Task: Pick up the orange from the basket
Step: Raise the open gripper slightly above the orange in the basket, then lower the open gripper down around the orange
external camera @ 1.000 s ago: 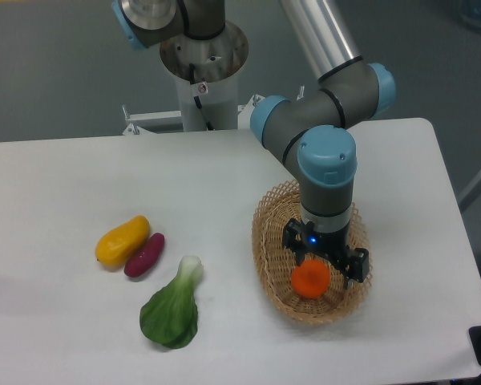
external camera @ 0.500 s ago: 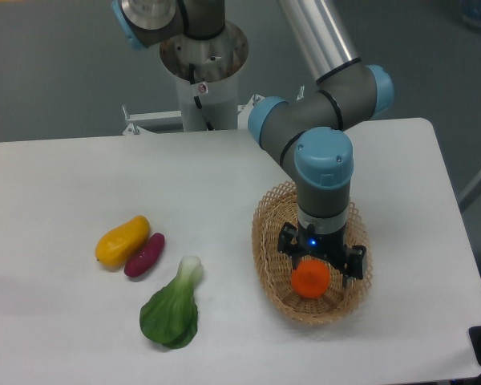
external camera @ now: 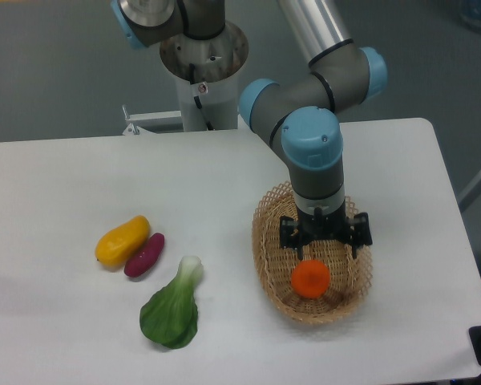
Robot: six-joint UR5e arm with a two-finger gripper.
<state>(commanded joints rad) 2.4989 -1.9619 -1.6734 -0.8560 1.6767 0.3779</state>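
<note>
The orange [external camera: 311, 278] sits in the wicker basket [external camera: 266, 241], toward its near end, free of the tool [external camera: 324, 238], which hangs just above and behind it; the fingers are wide apart. Basket rests on the white bench [external camera: 80, 192]. Well to the left lie 1 mango [external camera: 122, 239] touching a purple sweet potato [external camera: 144, 255], w/ bok choy [external camera: 172, 309] nearby.

Smooth orange [external camera: 311, 278] sitting matt in the rough woven wicker basket [external camera: 266, 257]; the table [external camera: 80, 184] looking matt white.
</note>
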